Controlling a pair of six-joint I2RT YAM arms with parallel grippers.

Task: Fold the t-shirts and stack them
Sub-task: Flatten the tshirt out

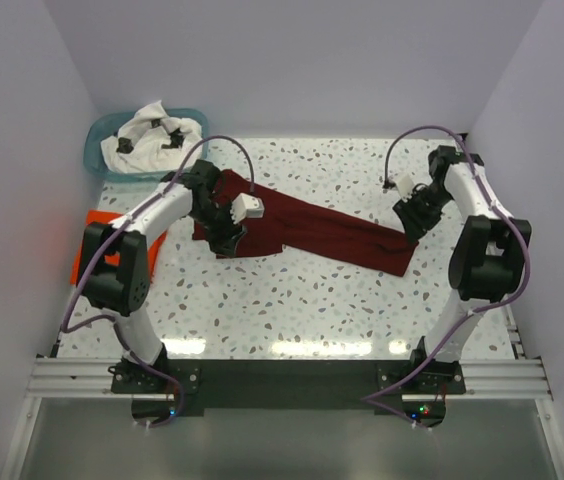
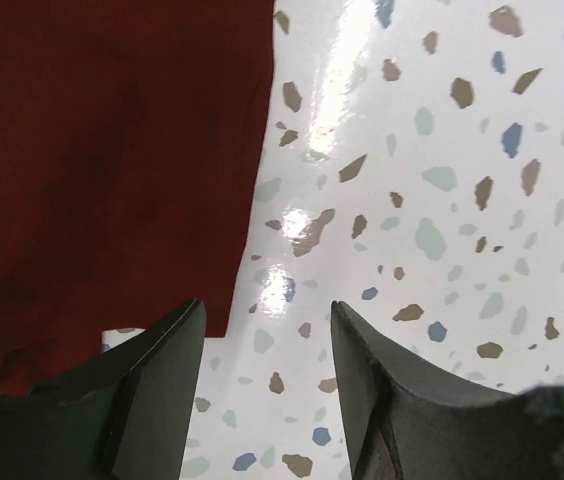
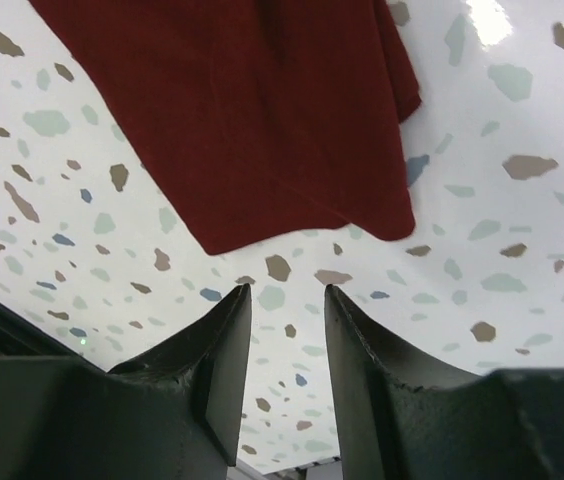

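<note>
The maroon t-shirt (image 1: 312, 228) lies spread flat on the speckled table (image 1: 292, 310), mid-table, as 1 long band. Its long axis runs on a slant, from the far left end under the left arm to the nearer right end by the right arm.

The left gripper (image 2: 267, 350) hangs over the shirt's left end. Its 2 fingers stand well apart with mostly bare table between them. In the left wrist view the cloth's straight edge and corner reach just past the left finger (image 2: 152, 390), into the gap.

The right gripper (image 3: 287, 340) sits at the shirt's right end. Its fingers are parted by a narrower gap and hold nothing. The shirt's rounded, slightly folded end lies just beyond the fingertips, apart from them.

The orange-red t-shirt (image 1: 90, 240) lies at the table's left edge, partly hidden by the left arm. The white t-shirt (image 1: 152, 135) with black print is bunched in the teal basket (image 1: 95, 155) at the far left corner.
</note>
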